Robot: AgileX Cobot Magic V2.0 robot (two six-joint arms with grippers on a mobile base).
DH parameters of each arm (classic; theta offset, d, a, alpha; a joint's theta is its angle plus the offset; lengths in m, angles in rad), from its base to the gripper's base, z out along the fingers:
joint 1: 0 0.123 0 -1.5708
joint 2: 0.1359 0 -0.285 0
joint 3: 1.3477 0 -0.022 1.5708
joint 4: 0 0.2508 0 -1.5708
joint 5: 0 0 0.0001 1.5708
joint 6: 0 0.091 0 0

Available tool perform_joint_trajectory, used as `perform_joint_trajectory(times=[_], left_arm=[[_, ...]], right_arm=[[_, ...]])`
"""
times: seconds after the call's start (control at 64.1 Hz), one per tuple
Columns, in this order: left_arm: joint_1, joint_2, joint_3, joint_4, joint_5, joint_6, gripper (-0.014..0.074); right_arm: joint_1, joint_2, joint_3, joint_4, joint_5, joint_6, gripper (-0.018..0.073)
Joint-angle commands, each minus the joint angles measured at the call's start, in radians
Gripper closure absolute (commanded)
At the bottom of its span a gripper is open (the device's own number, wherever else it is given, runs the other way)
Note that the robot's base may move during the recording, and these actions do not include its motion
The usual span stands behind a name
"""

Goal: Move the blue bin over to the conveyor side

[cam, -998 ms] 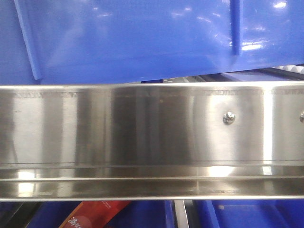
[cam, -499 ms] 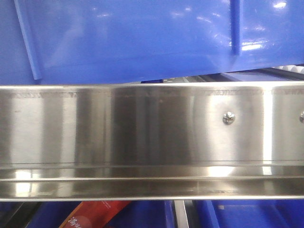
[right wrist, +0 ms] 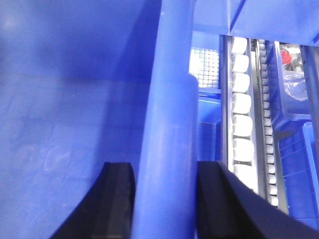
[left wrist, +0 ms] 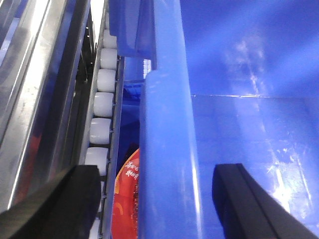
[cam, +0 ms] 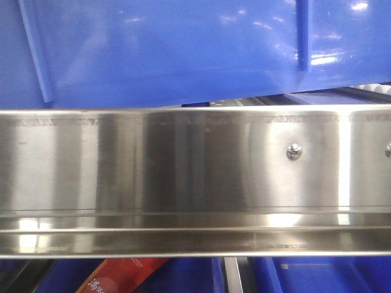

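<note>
When viewed from the front, shows the blue bin [cam: 183, 55] filling the top, lower edge slanting just above a steel rail [cam: 183, 177]. From the left wrist, shows the left gripper [left wrist: 157, 169] spread wide astride the bin's thick rim, one finger outside near white rollers [left wrist: 102, 104], the other inside, neither clearly touching. From the right wrist, shows the right gripper [right wrist: 163, 167] pinching the bin's rim, fingers pressed against both faces.
</note>
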Motion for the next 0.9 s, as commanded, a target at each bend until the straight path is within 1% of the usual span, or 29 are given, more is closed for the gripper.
perform_joint_trajectory(times=[0.0,0.062,0.156,0.265,0.281,0.296,0.343,0.468,0.889], left_arm=[[-0.001,0.007,0.001,-0.003,0.009,-0.008,0.0260],[-0.001,0.007,0.001,-0.009,0.009,-0.008,0.0284],[-0.001,0.007,0.001,-0.026,0.009,-0.008,0.0364],[-0.001,0.007,0.001,-0.051,0.009,-0.008,0.0524],[-0.001,0.007,0.001,-0.052,0.009,-0.008,0.0535],[-0.001,0.007,0.001,-0.052,0.009,-0.008,0.0568],[-0.001,0.007,0.001,-0.052,0.009,-0.008,0.0631],[-0.001,0.007,0.001,-0.052,0.009,-0.008,0.0602],[-0.001,0.007,0.001,-0.052,0.003,-0.008,0.0602]], right_arm=[[0.001,-0.001,0.002,-0.005,-0.009,-0.006,0.0638],[0.001,-0.001,0.002,-0.005,-0.009,-0.006,0.0638],[0.001,-0.001,0.002,-0.005,-0.009,-0.006,0.0638],[0.001,-0.001,0.002,-0.005,-0.009,-0.006,0.0638],[0.001,-0.001,0.002,-0.005,-0.009,-0.006,0.0638],[0.001,-0.001,0.002,-0.005,-0.009,-0.006,0.0638],[0.001,-0.001,0.002,-0.005,-0.009,-0.006,0.0638],[0.001,-0.001,0.002,-0.005,-0.009,-0.006,0.0638],[0.001,-0.001,0.002,-0.005,-0.009,-0.006,0.0638]])
